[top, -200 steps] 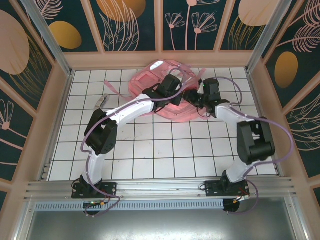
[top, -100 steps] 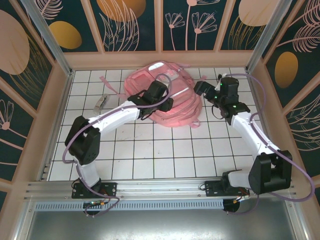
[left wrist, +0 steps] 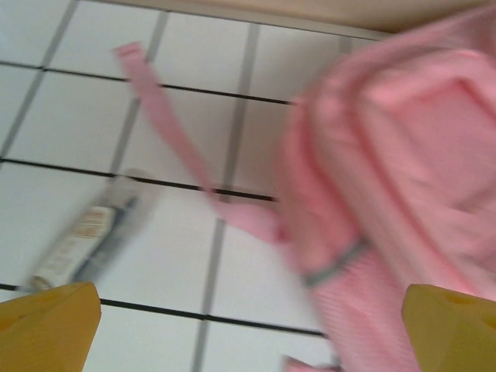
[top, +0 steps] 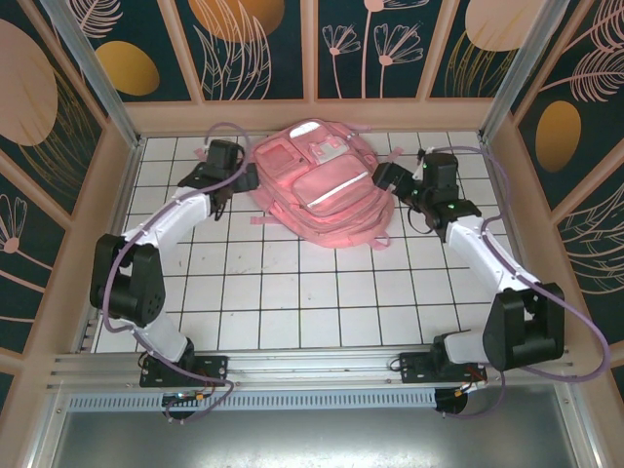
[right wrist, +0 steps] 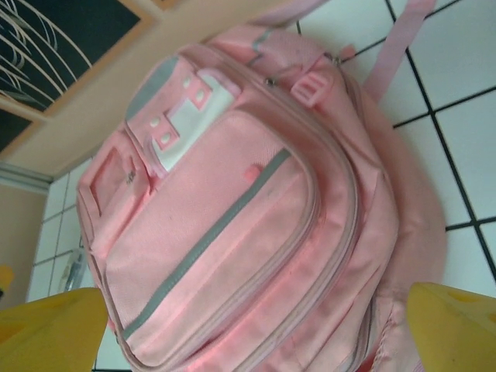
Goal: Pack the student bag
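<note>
The white tiled counter [top: 322, 292] is the biggest thing here. Black lines cut it into squares. The student bag [top: 317, 185] lies flat on it with its front side up. It sits right between the two tools, up by the far wall. It is pink all over. A grey strip [right wrist: 209, 232] runs across the front pocket, and there is a white patch [right wrist: 186, 116] near the top.

The left tool [top: 244, 177] is just beside the left side of the bag. I cannot tell if it touches the bag. Its two yellow fingers [left wrist: 46, 325] stand wide apart with nothing between them, so it holds nothing. In the left wrist view the bag is ahead of this tool and off to the right, and the picture is blurry.

The right tool [top: 383, 177] is close to the right side of the bag and points at it. Its yellow fingers [right wrist: 457, 325] are wide apart too, and it holds nothing. The bag lies ahead of it, past the fingers.

A thin pink strap [left wrist: 167, 128] runs out from the bag across the counter, ahead of the left tool. Two more pink straps [top: 395, 154] lie by the right tool.

The smallest thing is a little tube [left wrist: 89, 236]. It lies on the counter just ahead of the left tool, on the side away from the bag. It is too blurry to tell what it is.
</note>
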